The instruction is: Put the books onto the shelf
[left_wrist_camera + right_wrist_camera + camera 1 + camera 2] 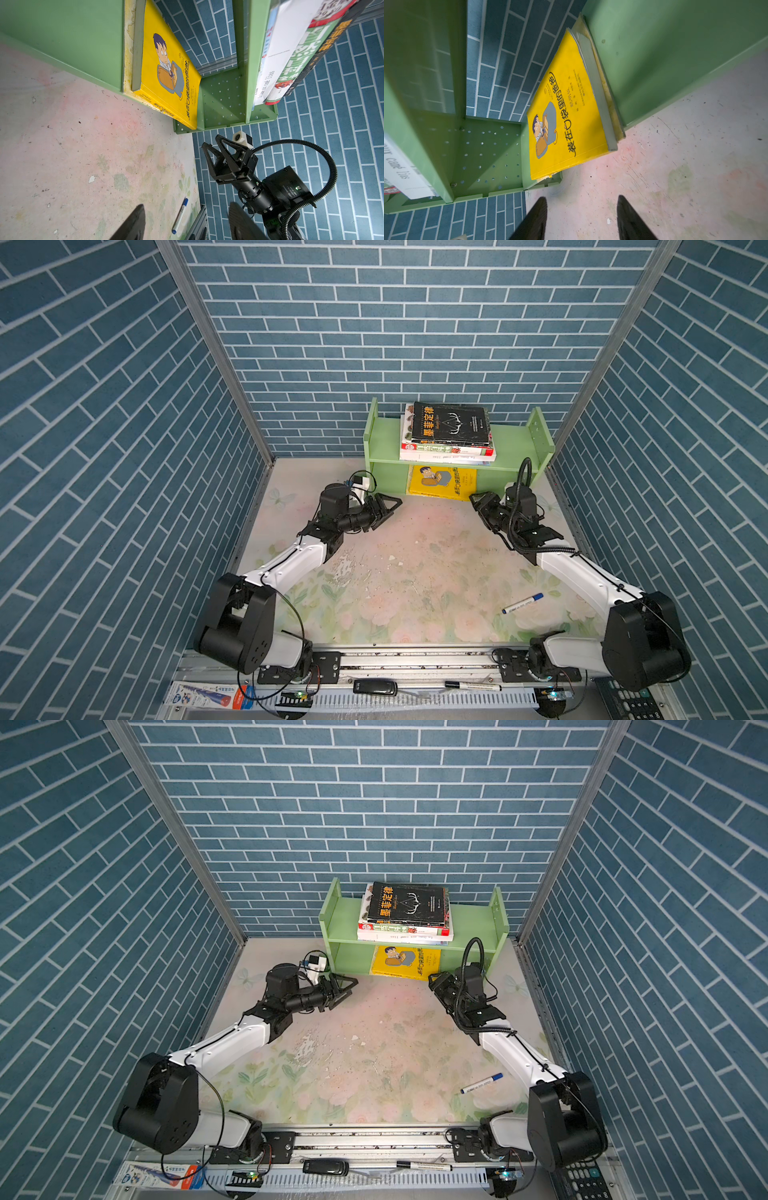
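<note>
The light green shelf [386, 439] [473, 923] stands at the back of the table; its peg-holed side panels show in the wrist views [220, 97] [488, 149]. Stacked on its upper tier are several books, topped by a black one with orange characters [451, 423] [409, 903]. Their spines show in the left wrist view [291, 52]. A yellow cartoon-man book [442, 481] [405, 961] [170, 68] [566, 116] lies flat in the lower tier on another yellow book [612, 104]. My left gripper [390, 506] [187, 205] and right gripper [476, 499] [211, 140] [581, 197] hover in front of the lower tier, both open and empty.
A blue-capped marker pen [522, 603] [481, 1083] [180, 216] lies on the floral table mat at the front right. Blue brick walls close in on three sides. The front rail carries a remote [623, 701], a black marker [473, 686] and a small carton [203, 695].
</note>
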Tool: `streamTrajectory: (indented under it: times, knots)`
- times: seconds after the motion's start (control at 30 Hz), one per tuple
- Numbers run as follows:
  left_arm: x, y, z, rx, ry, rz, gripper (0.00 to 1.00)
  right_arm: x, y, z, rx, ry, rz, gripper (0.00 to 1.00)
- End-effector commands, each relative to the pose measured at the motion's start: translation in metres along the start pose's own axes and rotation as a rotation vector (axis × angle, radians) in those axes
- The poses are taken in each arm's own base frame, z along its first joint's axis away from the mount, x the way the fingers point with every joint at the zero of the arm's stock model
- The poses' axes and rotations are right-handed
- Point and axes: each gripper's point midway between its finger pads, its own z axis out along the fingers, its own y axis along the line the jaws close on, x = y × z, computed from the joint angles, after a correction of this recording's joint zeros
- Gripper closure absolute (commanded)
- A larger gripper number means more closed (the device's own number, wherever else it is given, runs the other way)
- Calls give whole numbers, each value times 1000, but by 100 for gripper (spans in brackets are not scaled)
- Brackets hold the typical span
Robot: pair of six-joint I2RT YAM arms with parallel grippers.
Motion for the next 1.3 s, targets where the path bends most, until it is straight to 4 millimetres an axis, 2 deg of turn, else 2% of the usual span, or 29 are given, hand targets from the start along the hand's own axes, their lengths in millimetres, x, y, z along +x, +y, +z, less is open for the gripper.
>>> streamTrajectory:
  times: [0.0,0.23,0.43,0.87,1.27]
  knots:
    - [3,-3,-2,15,2,10,35,4,1,5,28,35,42,47]
    - [5,-3,-5,13,-3,16,35,8,6,16,35,70,56,50]
    - [5,-1,-6,7,-5,14,35,18,0,14,78,99,53,51]
    - [6,0,-12,-22,-11,32,35,10,3,46,87,88,37,51]
    - [4,2,-10,-24,-9,29,35,3,7,54,64,53,33,52]
